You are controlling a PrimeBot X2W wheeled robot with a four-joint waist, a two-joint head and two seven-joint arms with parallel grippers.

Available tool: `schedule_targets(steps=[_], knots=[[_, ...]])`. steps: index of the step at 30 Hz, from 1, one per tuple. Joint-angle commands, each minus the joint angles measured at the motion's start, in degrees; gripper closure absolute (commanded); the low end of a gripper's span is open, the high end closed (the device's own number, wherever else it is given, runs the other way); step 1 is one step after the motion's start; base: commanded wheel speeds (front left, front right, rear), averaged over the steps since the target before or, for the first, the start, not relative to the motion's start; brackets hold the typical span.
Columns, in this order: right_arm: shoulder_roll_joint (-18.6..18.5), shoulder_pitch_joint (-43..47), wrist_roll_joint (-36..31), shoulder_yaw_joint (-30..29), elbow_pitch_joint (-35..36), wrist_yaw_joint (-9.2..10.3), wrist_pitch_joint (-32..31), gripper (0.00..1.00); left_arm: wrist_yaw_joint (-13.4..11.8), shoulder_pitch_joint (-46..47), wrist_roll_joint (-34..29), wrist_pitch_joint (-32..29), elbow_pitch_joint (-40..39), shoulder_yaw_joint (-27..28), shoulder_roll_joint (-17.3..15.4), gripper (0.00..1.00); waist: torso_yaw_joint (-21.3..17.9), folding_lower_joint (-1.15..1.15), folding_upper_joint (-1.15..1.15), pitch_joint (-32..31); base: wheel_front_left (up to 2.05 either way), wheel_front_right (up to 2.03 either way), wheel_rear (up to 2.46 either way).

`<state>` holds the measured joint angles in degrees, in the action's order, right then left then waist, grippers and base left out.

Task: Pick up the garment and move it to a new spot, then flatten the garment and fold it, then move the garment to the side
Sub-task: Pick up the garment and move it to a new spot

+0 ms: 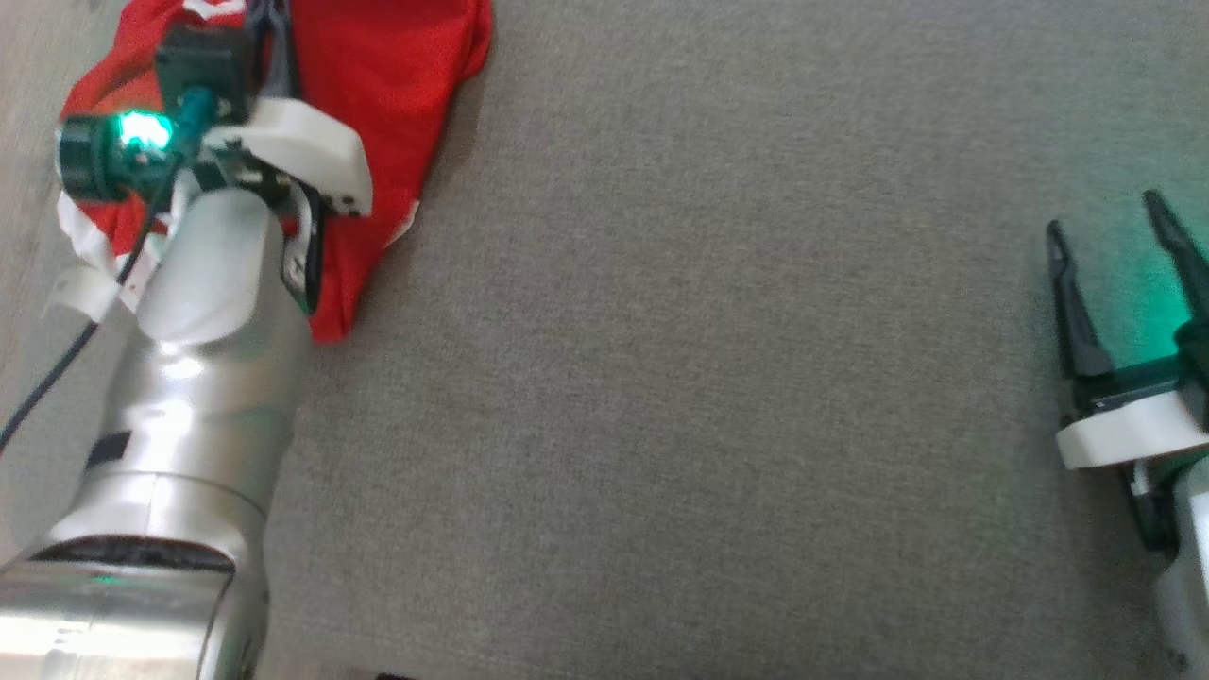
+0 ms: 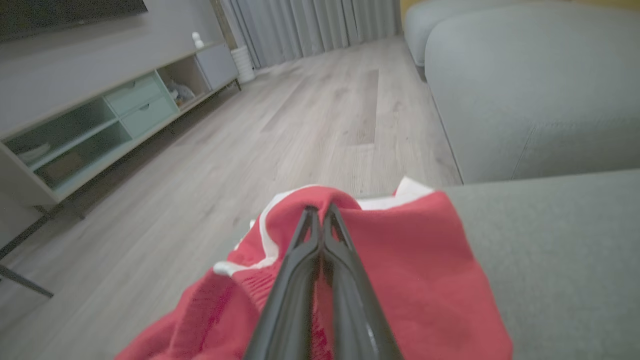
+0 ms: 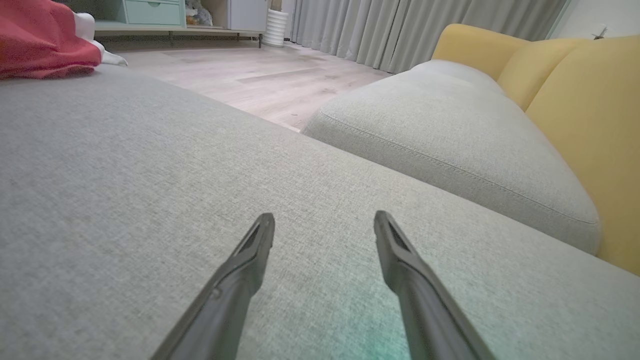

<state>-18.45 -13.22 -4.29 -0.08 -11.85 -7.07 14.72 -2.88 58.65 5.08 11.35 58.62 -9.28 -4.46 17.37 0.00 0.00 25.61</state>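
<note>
The garment (image 1: 378, 76) is a crumpled red mesh jersey with white trim. It lies at the far left corner of the grey cushion (image 1: 708, 378), close to the cushion's edge. My left gripper (image 2: 320, 210) reaches over it with both fingers pressed together, and a raised fold of red cloth (image 2: 410, 260) is pinched at the tips. In the head view the left forearm and wrist cover part of the jersey. My right gripper (image 1: 1103, 215) hovers low over bare cushion at the far right, fingers spread wide (image 3: 324, 220) with nothing between them. The jersey (image 3: 40, 40) lies far off in the right wrist view.
Beyond the cushion's edge by the jersey is pale wooden floor (image 2: 300, 125), with a low cabinet (image 2: 100, 120) along the wall. A second grey seat (image 3: 450, 140) with yellow backrests (image 3: 590, 110) stands right beside the cushion. A broad stretch of cushion separates the two grippers.
</note>
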Motion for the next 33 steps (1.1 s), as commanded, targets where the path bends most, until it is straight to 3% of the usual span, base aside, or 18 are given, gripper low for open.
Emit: schedule_targets(steps=[1, 8, 14, 22, 28, 32, 33], knots=[[-0.2, 1.5, 0.5, 1.2, 1.2, -0.42, 0.3, 0.00, 0.2, 2.2, 0.5, 0.7, -2.2, 1.1, -3.1, 1.00, -0.8, 0.00, 0.00, -1.2, 0.00, 0.00, 0.00], [3.8, 1.5, 0.6, 1.7, 0.2, -0.42, 0.3, 0.00, 2.8, 6.1, -1.2, 2.6, -10.4, -1.6, -4.9, 1.00, -5.2, 0.00, 0.00, -7.6, 0.00, 0.00, 0.00], [9.7, 1.3, 1.2, 2.2, 0.1, -0.42, 0.3, 0.00, 6.4, 9.4, -2.3, -0.7, -23.2, -4.8, -6.3, 1.00, -14.9, 0.00, 0.00, -13.9, 0.00, 0.00, 0.00], [14.2, 1.5, 3.8, 1.8, 0.5, -0.42, 0.3, 0.00, 8.8, 8.9, -0.9, -8.0, -34.6, -8.7, -5.3, 1.00, -27.9, 0.00, 0.00, -15.7, 0.00, 0.00, 0.00], [15.4, 1.5, 6.3, 2.2, 0.5, -0.42, 0.3, 0.00, 9.9, 0.1, 2.2, -9.9, -38.0, -15.2, -2.7, 1.00, -35.6, 0.00, 0.00, -14.3, 0.00, 0.00, 0.00], [15.5, 1.7, 9.6, 3.0, 0.6, -0.42, 0.3, 0.00, 10.2, -15.8, 5.9, -8.1, -37.5, -25.9, 0.0, 1.00, -39.1, 0.00, 0.00, -11.9, 0.00, 0.00, 0.00], [15.5, 1.8, 10.2, 3.1, 0.5, -0.42, 0.3, 0.00, 10.3, -19.2, 7.1, -7.4, -36.5, -28.1, 0.4, 0.63, -39.3, 0.00, 0.00, -11.5, 0.00, 0.00, 0.00]])
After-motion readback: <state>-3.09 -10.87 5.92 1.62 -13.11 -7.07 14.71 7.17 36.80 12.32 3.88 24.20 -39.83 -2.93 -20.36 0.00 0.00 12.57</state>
